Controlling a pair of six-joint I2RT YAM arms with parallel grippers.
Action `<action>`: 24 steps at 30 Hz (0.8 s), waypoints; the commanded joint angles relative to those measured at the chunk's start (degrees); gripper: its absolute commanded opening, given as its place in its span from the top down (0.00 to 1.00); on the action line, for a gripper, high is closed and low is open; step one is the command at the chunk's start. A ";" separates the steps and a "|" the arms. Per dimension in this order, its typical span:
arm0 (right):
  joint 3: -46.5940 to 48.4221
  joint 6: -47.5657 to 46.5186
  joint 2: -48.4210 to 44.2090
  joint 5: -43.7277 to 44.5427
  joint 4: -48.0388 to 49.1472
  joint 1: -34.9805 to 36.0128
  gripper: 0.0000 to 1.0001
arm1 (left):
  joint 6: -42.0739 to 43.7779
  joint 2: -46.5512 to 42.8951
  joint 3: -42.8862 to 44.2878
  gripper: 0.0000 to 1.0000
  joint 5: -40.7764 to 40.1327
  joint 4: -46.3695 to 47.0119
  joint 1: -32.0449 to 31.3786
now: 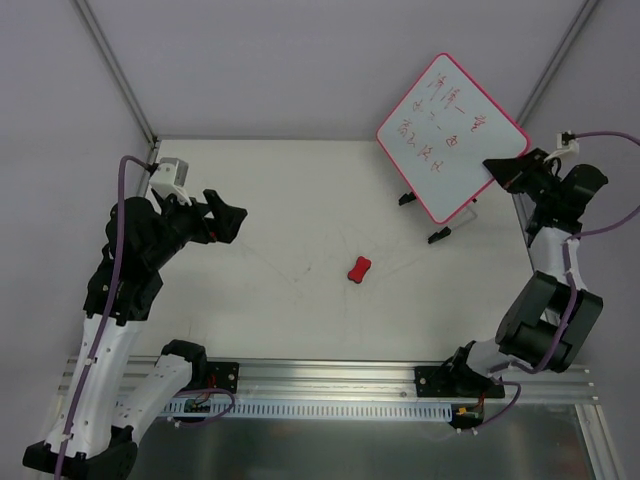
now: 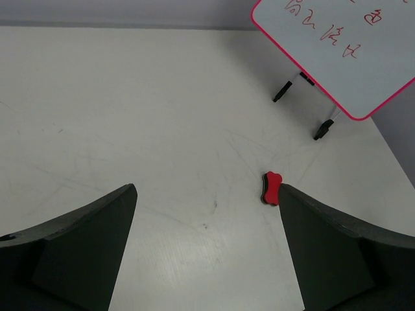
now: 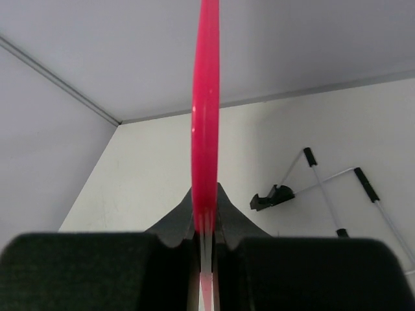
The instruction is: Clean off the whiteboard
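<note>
two hands are in sight, and only one has anything in it. the red eraser lies flat on the desk, roughly midway between the arms, touching nothing else. beyond the eraser and to its right, the whiteboard is held up off the desk, tilted and turned corner-down so that from above it reads as a diamond. it has a pink-red frame, and red handwriting covers much of its face. the right hand is clamped on the board's edge at the side away from the eraser. seen from that wrist, the frame runs edge-on straight between the two fingers. two thin wire legs with black tips hang from the board's lower edge on the eraser's side. whether those tips touch the desk i cannot tell. well to the left of the eraser the left hand hovers above the desk, its fingers spread wide apart with nothing between them, turned toward the eraser.
</note>
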 commanded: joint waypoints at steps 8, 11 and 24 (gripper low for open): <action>-14.69 -2.35 -14.21 3.03 11.56 10.18 1.00 | -6.70 9.86 -0.96 0.08 -3.88 1.81 -4.88; -19.17 -2.26 -15.26 2.59 13.67 11.68 1.00 | -8.10 13.82 -0.08 0.07 -7.31 1.81 -9.62; -24.72 1.78 -15.97 1.45 18.69 11.86 1.00 | -11.54 40.36 10.99 0.06 -19.19 1.90 -31.25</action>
